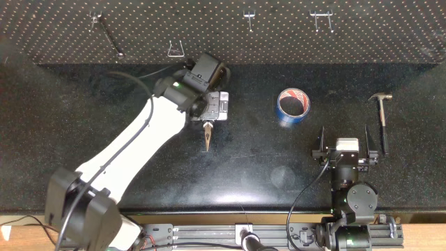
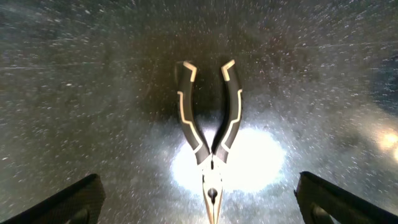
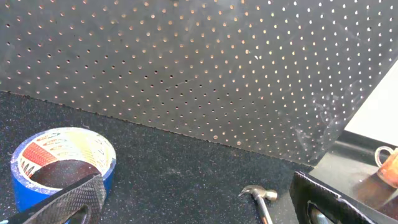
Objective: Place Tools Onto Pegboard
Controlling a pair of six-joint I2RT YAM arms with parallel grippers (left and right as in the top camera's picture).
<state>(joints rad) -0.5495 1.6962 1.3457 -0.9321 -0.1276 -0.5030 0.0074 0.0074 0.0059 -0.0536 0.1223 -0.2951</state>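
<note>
Black-and-cream needle-nose pliers [image 2: 208, 134] lie flat on the black table, handles spread, also seen from above [image 1: 207, 136]. My left gripper [image 2: 198, 190] hovers straight over them, open wide, one finger [image 2: 62, 205] on each side and nothing between. From above, the left gripper [image 1: 208, 118] sits just behind the pliers' handles. A wrench [image 1: 110, 35] hangs on the pegboard [image 1: 209, 28] at the left. My right gripper [image 1: 345, 137] stands open near its base. It faces a blue tape roll [image 3: 62, 163] and a hammer [image 3: 260, 194].
Bare hooks stick out of the pegboard: one [image 1: 175, 49] behind the left gripper, others [image 1: 249, 17] [image 1: 320, 19] further right. The tape roll [image 1: 293, 106] and the hammer [image 1: 382, 120] lie on the table's right half. A mug-like object [image 3: 388, 165] sits beyond the board's edge.
</note>
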